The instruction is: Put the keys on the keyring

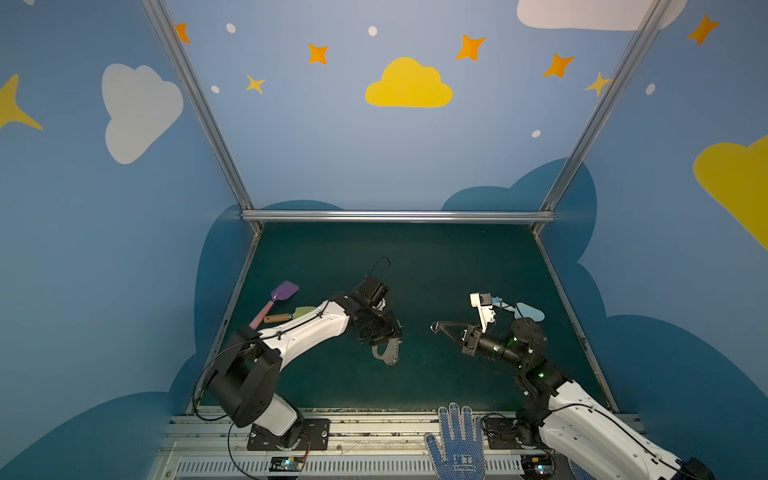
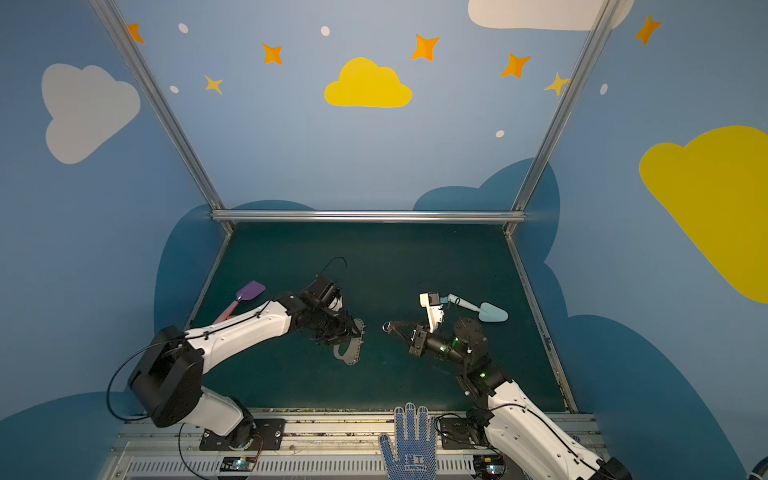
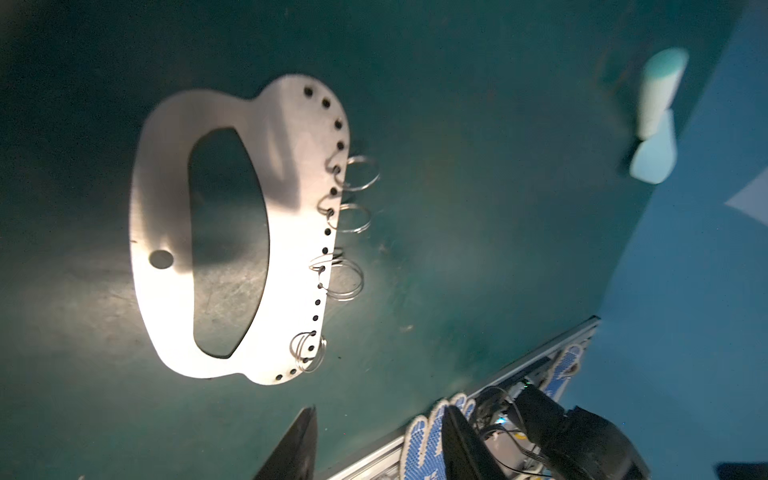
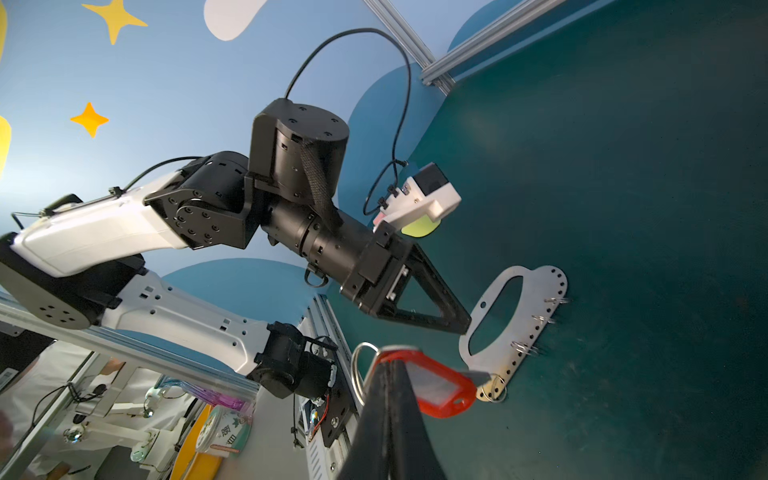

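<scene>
Right wrist view: right jaws pinch the keys (image 4: 440,386) over the counter (image 4: 644,208), near the keyring (image 4: 536,303) flat toward its front edge under spread left jaws, which should pin it before ring meets hole.

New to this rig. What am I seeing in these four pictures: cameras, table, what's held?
Two robot arms with two-finger grippers work over a green mat. Two pictures look down from one overhead stereo camera; the other two come from a camera on each wrist. On the mat lie the keyring, a flat grey plate with small rings in its edge holes, and three toys: purple shovel, green shovel, blue shovel. The right gripper is shut on the keys, a red-tagged bunch. The left gripper is open and empty, near the keyring.
</scene>
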Tool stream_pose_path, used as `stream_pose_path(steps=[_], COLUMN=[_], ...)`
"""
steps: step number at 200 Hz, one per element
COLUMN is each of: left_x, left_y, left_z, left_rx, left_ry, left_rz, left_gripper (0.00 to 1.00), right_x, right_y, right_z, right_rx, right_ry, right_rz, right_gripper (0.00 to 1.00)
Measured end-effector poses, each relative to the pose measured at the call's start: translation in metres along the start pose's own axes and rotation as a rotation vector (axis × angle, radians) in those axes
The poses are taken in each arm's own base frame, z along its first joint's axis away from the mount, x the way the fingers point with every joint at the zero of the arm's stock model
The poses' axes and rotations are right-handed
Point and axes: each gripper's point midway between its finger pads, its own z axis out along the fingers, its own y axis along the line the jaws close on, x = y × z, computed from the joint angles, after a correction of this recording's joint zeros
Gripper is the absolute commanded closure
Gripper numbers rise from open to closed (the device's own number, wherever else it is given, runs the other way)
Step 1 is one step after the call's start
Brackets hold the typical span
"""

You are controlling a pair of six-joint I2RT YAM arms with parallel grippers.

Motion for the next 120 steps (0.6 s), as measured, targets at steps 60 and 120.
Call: stream_pose_path(steps=[60, 120], left_x=[-0.008, -0.022], left_y=[0.013, 0.011], left_z=[0.025, 0.045], left_rx=[-0.055, -0.039], left_ry=[0.004, -0.011], left_rz=[-0.101, -0.230], left_gripper=[0.47, 0.51], right_x=[0.019, 0.021], right_y=[-0.020, -0.025], right_z=[-0.003, -0.004], right_rx=[0.055, 0.073], right_ry=[0.024, 0.026], right_rz=[0.023, 0.027], right_gripper=[1.00, 1.00])
